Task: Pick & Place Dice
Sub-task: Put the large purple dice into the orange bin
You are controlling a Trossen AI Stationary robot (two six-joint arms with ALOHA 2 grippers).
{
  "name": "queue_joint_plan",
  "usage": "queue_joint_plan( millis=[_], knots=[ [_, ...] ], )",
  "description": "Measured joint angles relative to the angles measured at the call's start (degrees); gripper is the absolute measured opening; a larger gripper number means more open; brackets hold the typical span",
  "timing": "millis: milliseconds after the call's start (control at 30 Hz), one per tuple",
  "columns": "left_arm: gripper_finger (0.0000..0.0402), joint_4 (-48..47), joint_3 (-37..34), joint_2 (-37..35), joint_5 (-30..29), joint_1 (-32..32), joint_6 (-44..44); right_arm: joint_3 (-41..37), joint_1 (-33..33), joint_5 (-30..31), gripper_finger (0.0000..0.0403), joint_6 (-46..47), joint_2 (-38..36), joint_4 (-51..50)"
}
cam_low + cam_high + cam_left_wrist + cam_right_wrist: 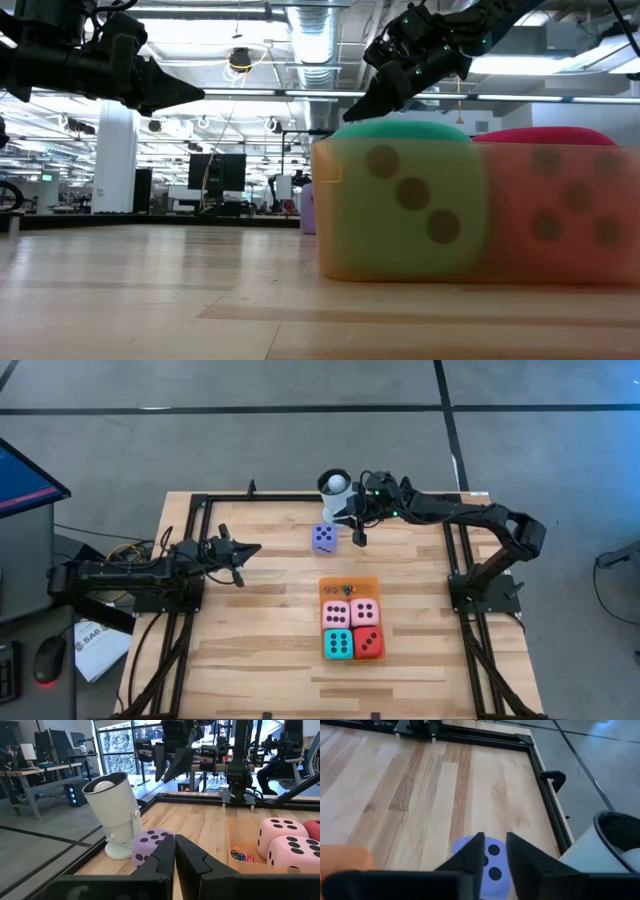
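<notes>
A purple die [324, 538] rests on the wood table near the far edge, beside a white lamp [335, 495]. My right gripper [358, 540] hovers in the air just to the die's right and stands open by a narrow gap; the die [492, 865] shows below its fingers. Two pink dice [336, 612], [365, 610], a teal die [338, 644] and a red die [368, 643] sit in a block in the orange tray [348, 582], with tiny coloured pieces [240, 856] at its far end. My left gripper [255, 548] waits shut at the table's left.
The white lamp [115, 810] with a bulb in it stands at the far edge, close behind the purple die [152, 845]. A black frame rail [547, 795] runs around the table. Bare wood lies between the left arm and the tray.
</notes>
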Motion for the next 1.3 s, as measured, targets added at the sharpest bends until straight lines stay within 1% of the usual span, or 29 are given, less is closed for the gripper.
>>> queue_joint_plan(
  millis=[133, 400, 567, 800, 967, 1300],
  knots=[
    [0.0001, 0.0, 0.0, 0.0, 0.0, 0.0, 0.0, 0.0, 0.7, 0.1, 0.0121, -0.2, 0.0, -0.1],
    [0.0001, 0.0, 0.0, 0.0, 0.0, 0.0, 0.0, 0.0, 1.3, 0.1, 0.0244, -0.2, 0.0, -0.2],
    [0.0001, 0.0, 0.0, 0.0, 0.0, 0.0, 0.0, 0.0, 1.4, 0.4, 0.0292, -0.2, 0.0, -0.2],
    [0.0001, 0.0, 0.0, 0.0, 0.0, 0.0, 0.0, 0.0, 2.1, 1.7, 0.0334, -0.2, 0.0, -0.7],
    [0.0001, 0.0, 0.0, 0.0, 0.0, 0.0, 0.0, 0.0, 3.2, 4.1, 0.0357, -0.2, 0.0, -0.6],
    [0.0001, 0.0, 0.0, 0.0, 0.0, 0.0, 0.0, 0.0, 3.1, 4.1, 0.036, -0.6, 0.0, -0.6]
  ],
)
